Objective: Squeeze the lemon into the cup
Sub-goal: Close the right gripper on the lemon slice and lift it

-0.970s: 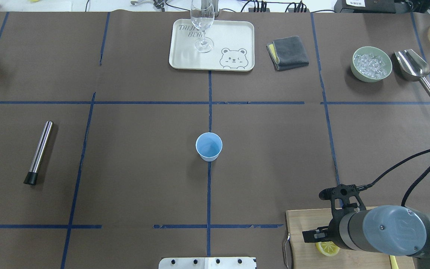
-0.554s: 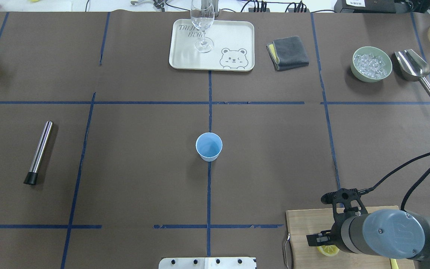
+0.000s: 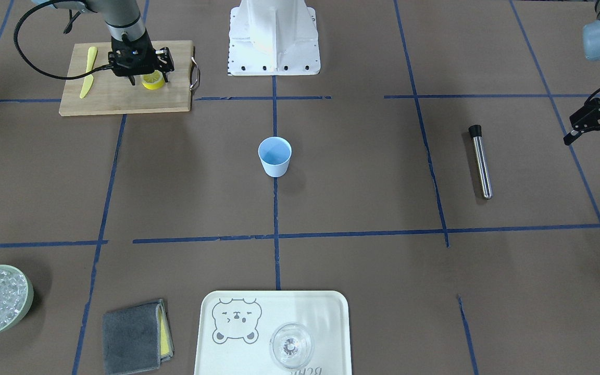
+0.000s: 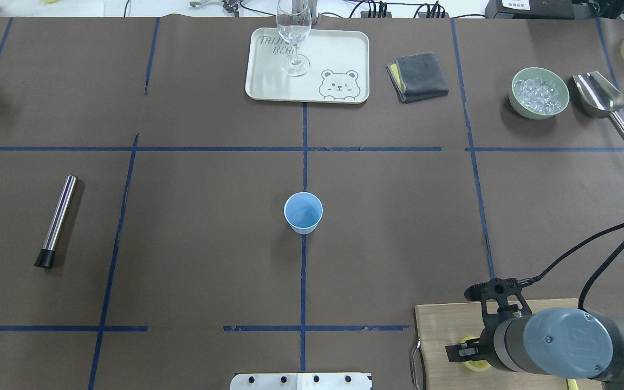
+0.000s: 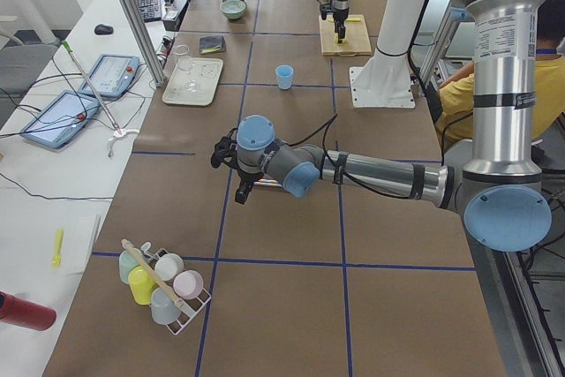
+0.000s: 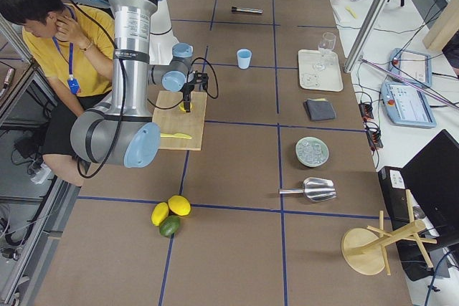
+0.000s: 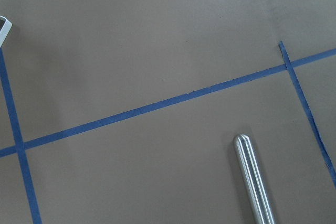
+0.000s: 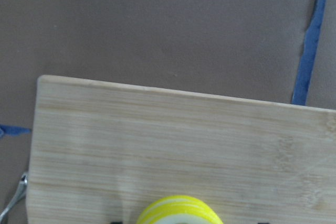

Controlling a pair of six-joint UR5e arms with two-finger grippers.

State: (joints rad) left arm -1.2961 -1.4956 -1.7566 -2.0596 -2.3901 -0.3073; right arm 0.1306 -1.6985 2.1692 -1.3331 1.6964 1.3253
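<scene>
The light-blue cup [image 4: 303,212] stands upright at the table's middle, also in the front view [image 3: 274,156]. The lemon [image 3: 152,80] is a small yellow stack of slices on the wooden cutting board [image 3: 123,101] at the robot's right. My right gripper [image 3: 149,78] is open and lowered over it, one finger on each side. The right wrist view shows the lemon's top [image 8: 178,211] at its bottom edge, with gaps to the dark fingertips. In the overhead view my arm hides most of the lemon [image 4: 475,365]. My left gripper [image 3: 591,146] is open and empty, hovering far from the cup.
A yellow knife [image 3: 88,73] lies on the board. A steel rod [image 4: 57,219] lies at the left. A tray [image 4: 344,54] with a stemmed glass [image 4: 294,32], a grey cloth [image 4: 417,76], an ice bowl [image 4: 539,92] and a scoop [image 4: 599,95] line the far side.
My right gripper has moved toward the robot's side and down over the lemon, which is now mostly covered in the overhead view. The cup has not moved.
</scene>
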